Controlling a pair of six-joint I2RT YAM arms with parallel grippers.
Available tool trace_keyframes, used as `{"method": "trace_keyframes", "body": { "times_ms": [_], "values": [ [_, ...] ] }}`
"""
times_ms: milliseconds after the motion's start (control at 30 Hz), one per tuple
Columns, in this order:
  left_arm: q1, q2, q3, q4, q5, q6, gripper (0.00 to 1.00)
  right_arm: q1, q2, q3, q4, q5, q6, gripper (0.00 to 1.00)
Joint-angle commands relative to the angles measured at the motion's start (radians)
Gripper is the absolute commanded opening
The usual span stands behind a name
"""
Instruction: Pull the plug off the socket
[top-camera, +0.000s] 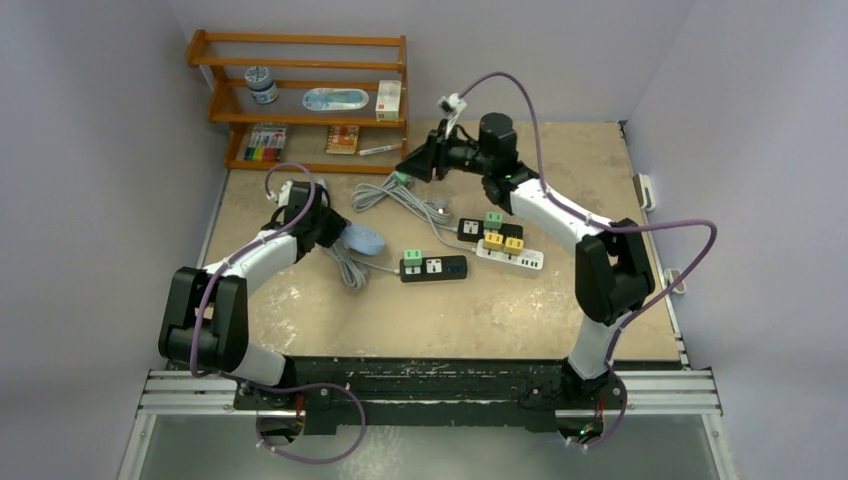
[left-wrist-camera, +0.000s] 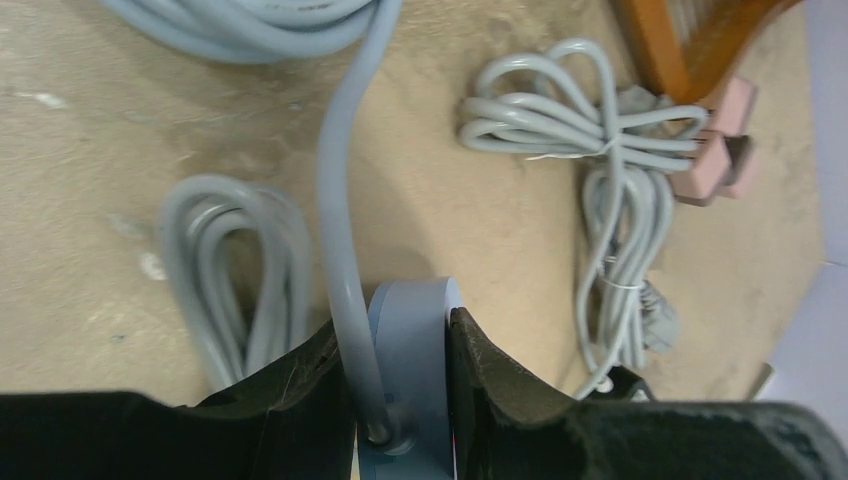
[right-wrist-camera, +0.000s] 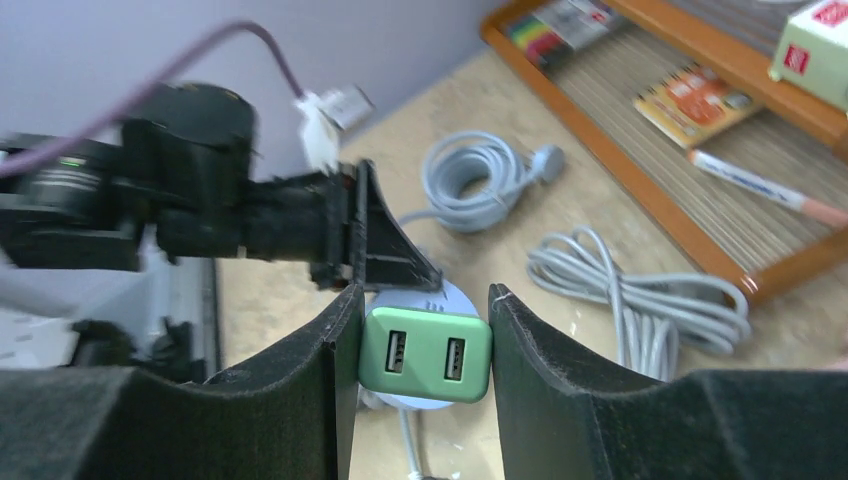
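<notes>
Right fingers (right-wrist-camera: 545, 375) of mine are clamped on the green plug (right-wrist-camera: 425, 355), one pad on each side, its two USB slots facing my wrist camera. Left fingers (left-wrist-camera: 495, 385) are clamped on the flat blue socket (left-wrist-camera: 412, 335), and its grey cable (left-wrist-camera: 340, 200) runs away from them across the table. From above, the plug sits apart from the socket, up and to the right of it, near the foot of the shelf.

Around them lies a sandy, scuffed table (top-camera: 500, 315). It carries coiled grey cords (top-camera: 400, 195) and a black strip (top-camera: 438, 268) with one green plug in it. To the right of that are another black strip (top-camera: 470, 230) and a white strip (top-camera: 512, 258), carrying green and yellow plugs. A wooden shelf (top-camera: 300, 42) stands at the far left corner, holding a jar, boxes and pens. Pale lilac walls (top-camera: 100, 150) close in the sides and back.

My left arm (top-camera: 255, 255) is folded at the elbow by its base, its forearm reaching forward and right with the wrist low over the table. My right arm (top-camera: 560, 215) bends at the right edge, and its forearm reaches back and left with the fingers pointing left.
</notes>
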Motion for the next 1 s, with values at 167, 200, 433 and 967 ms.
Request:
{"method": "trace_keyframes", "body": {
  "times_ms": [167,200,433,967],
  "values": [
    [0.012,-0.038,0.006,-0.002,-0.076,0.055,0.00,-0.154,0.014,0.032,0.066,-0.155,0.115,0.00],
    [0.012,-0.038,0.007,-0.001,-0.074,0.060,0.00,-0.192,0.016,0.036,0.037,-0.141,0.108,0.00],
    [0.012,-0.037,0.013,-0.005,-0.056,0.084,0.00,-0.438,0.121,0.152,-0.234,0.168,-0.022,0.00],
    [0.012,-0.031,0.037,-0.029,-0.001,0.154,0.00,-0.609,0.545,0.606,-0.538,0.250,-0.128,0.00]
  ]
}}
